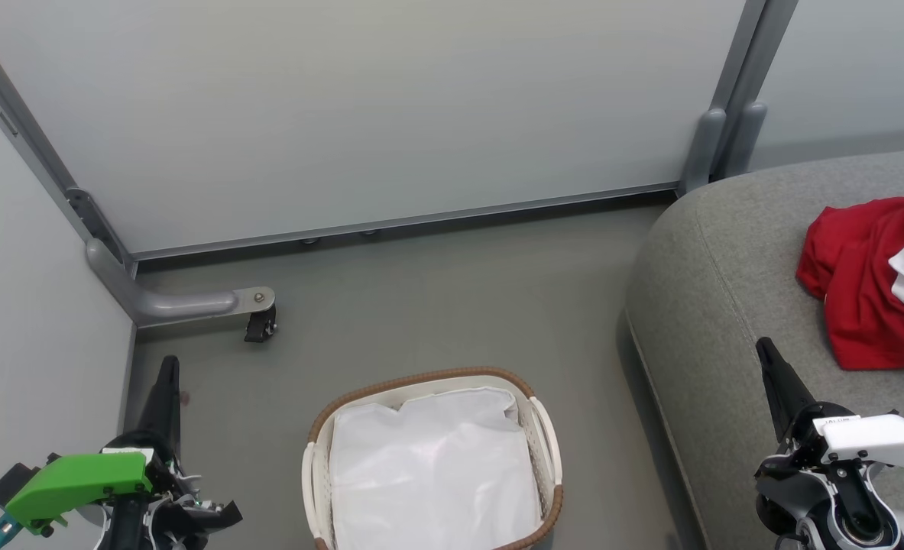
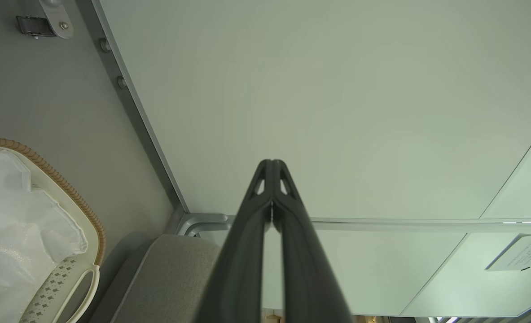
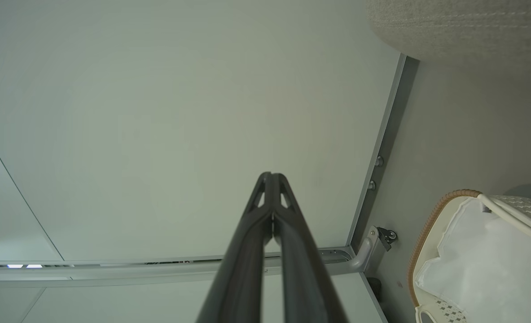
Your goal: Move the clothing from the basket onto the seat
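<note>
Left gripper (image 1: 169, 367): seen at the lower left of the head view, under a green housing (image 1: 77, 481). Its two dark fingers are pressed together into one point with nothing pinched between them. It is held over the floor, to the left of the basket and apart from it.

Right gripper (image 1: 765, 350): seen at the lower right, under a white housing (image 1: 872, 435). The fingers are closed tip to tip and nothing is gripped. The tip is raised over the front edge of the seat, near the clothing but clear of it.

Basket (image 1: 421, 378): set on the floor between the two grippers, upright, with its brown woven rim facing the camera.

Liner cloth (image 1: 432, 466): white and rumpled, and seen spread across the inside of the basket.

Seat (image 1: 711, 260): the grey upholstered sofa is found just to the right of the basket, and its rounded corner is turned toward the back panel.

Clothing (image 1: 857, 305): there it is, on the seat! It is bunched in a red heap at the right edge of the head view, with a white panel showing on top, well apart from the basket.

Floor (image 1: 421, 305): grey, and seen behind the basket.

Caster foot (image 1: 259, 325): a small dark wheel on a grey bracket is made out at the far left corner.

Partition panel (image 1: 383, 114): pale and metal-framed, and seen closing off the back.
</note>
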`<state>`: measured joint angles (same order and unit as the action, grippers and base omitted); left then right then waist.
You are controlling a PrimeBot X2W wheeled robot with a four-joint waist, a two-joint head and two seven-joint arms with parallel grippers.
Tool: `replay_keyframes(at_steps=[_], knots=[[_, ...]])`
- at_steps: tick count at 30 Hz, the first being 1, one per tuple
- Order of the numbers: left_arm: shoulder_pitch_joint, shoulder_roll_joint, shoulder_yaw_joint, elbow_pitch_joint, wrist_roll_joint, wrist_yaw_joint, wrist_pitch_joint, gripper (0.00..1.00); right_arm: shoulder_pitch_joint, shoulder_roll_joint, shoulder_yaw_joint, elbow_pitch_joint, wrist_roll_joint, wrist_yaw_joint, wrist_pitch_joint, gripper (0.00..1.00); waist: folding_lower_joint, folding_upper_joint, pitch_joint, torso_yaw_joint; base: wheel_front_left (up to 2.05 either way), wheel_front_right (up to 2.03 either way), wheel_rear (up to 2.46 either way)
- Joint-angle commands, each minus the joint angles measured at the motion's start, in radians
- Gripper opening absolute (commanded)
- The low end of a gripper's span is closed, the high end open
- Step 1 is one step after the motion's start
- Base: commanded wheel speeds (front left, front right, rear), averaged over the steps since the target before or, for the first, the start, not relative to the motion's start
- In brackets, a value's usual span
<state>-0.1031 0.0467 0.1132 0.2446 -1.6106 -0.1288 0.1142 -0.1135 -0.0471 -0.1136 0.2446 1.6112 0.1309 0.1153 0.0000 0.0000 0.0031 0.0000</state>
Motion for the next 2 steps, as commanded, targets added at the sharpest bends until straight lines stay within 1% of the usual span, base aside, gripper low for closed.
replay_keyframes(at_steps=[1, 2], knots=[[-0.011, 0.007, 0.002, -0.002, -0.004, -0.004, 0.004, 0.00, 0.011, -0.006, -0.002, -0.003, 0.003, 0.000, 0.001, 0.00, 0.0000, 0.0000, 0.000, 0.000, 0.00, 0.00, 0.00], [-0.011, 0.007, 0.002, -0.002, -0.004, -0.004, 0.004, 0.00, 0.011, -0.006, -0.002, -0.003, 0.003, 0.000, 0.001, 0.00, 0.0000, 0.0000, 0.000, 0.000, 0.00, 0.00, 0.00]])
